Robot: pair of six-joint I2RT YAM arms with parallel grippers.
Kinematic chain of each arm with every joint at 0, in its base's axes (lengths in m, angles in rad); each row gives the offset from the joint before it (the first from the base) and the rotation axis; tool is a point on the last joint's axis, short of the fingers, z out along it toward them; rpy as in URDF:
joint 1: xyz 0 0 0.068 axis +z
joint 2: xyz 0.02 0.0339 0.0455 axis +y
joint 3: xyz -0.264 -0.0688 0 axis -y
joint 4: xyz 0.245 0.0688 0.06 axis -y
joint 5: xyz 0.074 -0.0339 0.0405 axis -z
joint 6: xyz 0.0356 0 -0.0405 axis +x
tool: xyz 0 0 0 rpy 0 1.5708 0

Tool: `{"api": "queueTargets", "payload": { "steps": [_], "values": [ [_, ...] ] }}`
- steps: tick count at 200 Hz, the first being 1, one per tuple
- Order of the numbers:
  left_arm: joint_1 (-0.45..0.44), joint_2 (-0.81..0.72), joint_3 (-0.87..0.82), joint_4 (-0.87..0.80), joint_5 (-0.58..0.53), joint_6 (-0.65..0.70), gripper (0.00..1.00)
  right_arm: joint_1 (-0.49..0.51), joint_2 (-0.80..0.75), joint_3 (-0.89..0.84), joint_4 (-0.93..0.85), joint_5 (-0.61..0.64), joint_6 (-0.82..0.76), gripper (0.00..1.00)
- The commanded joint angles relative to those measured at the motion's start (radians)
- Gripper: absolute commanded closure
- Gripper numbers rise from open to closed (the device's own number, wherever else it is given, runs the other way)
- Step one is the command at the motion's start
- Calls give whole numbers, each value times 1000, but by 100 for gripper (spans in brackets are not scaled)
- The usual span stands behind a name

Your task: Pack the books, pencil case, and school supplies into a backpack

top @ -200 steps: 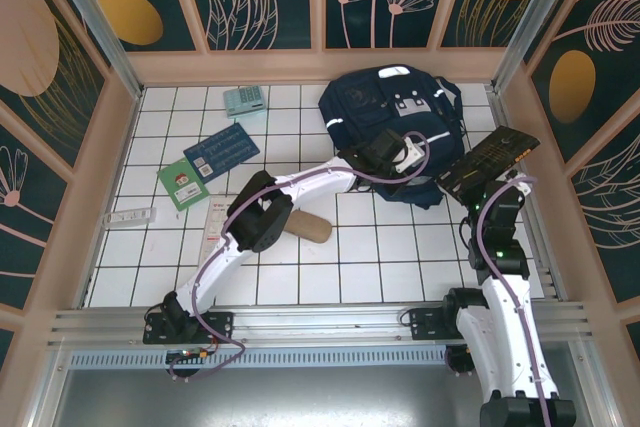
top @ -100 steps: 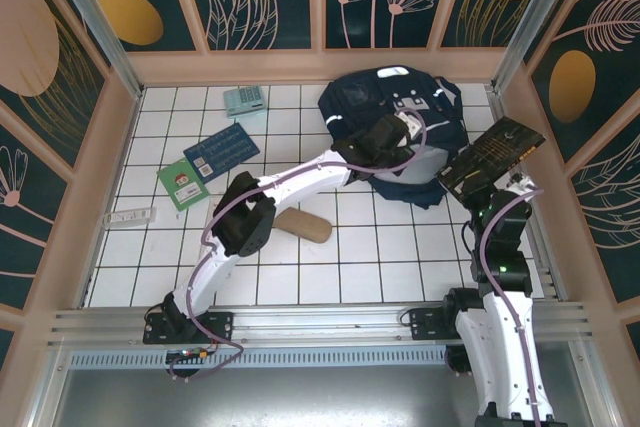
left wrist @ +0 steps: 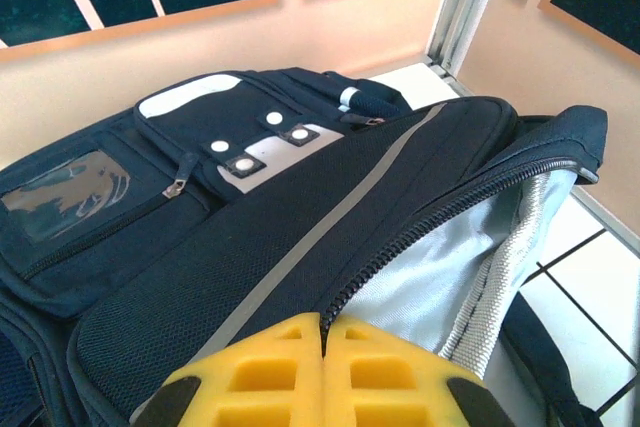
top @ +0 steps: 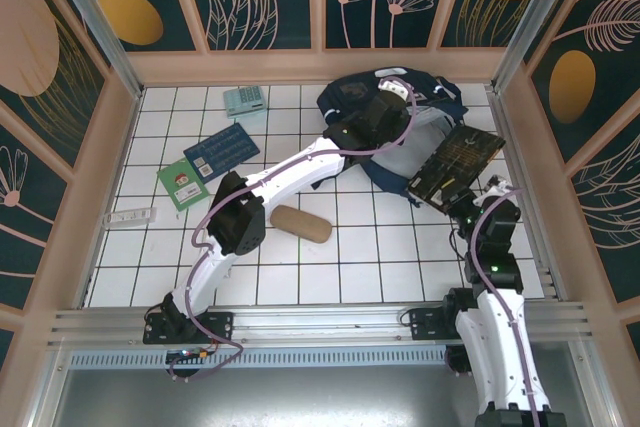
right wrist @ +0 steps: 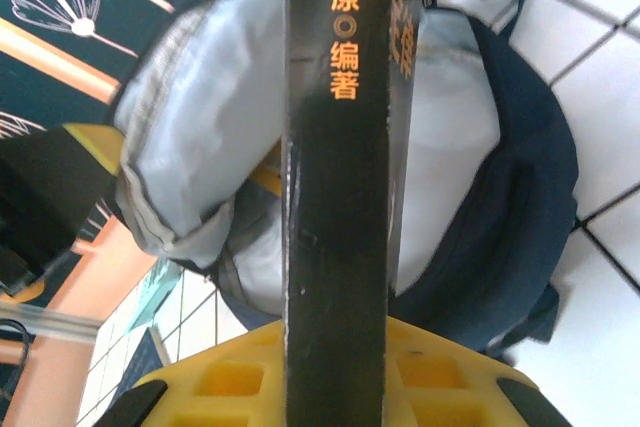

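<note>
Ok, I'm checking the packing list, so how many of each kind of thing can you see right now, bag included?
books: 3 (black book, blue book, green book)
pencil case: 1
calculator: 1
white packet: 1
backpack: 1
total: 7

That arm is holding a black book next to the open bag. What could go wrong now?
The right gripper pinches the black book by one end, so the tilted book might slip or swing. The left gripper seems to hold the backpack open only by its soft zip edge. If the fabric slips out, the mouth may sag and the book could catch on the rim.
</note>
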Motion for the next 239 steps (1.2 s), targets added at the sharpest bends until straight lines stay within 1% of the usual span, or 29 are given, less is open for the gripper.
{"api": "queueTargets", "payload": {
  "steps": [1, 19, 58, 85, 107, 136, 156, 190, 201, 216, 239],
  "values": [
    [15, -77, 50, 43, -16, -46, 100, -10, 17, -78, 271, -137, 131, 100],
    [14, -83, 39, 36, 14, -47, 100, -10, 61, -98, 381, -176, 175, 100],
    [13, -129, -46, 66, 71, -53, 100, -11, 161, -61, 538, -168, 178, 100],
    [8, -167, -107, 91, 109, -63, 100, -23, 306, -4, 633, -181, 165, 100],
    [-2, -192, -145, 102, 104, -61, 100, -27, 432, 29, 753, -205, 187, 100],
    [-10, -210, -168, 111, 117, -68, 100, -31, 555, 97, 801, -197, 190, 100],
    [-12, -209, -167, 110, 116, -68, 100, -33, 603, 136, 816, -201, 189, 100],
    [-14, -215, -160, 118, 125, -72, 100, -32, 675, 139, 925, -195, 205, 100],
    [-14, -215, -154, 118, 125, -69, 100, -32, 710, 156, 928, -201, 213, 100],
    [-13, -209, -135, 106, 114, -64, 100, -28, 733, 184, 935, -219, 215, 100],
    [-14, -206, -132, 100, 106, -63, 100, -23, 730, 181, 924, -180, 199, 100]
  ]
}}
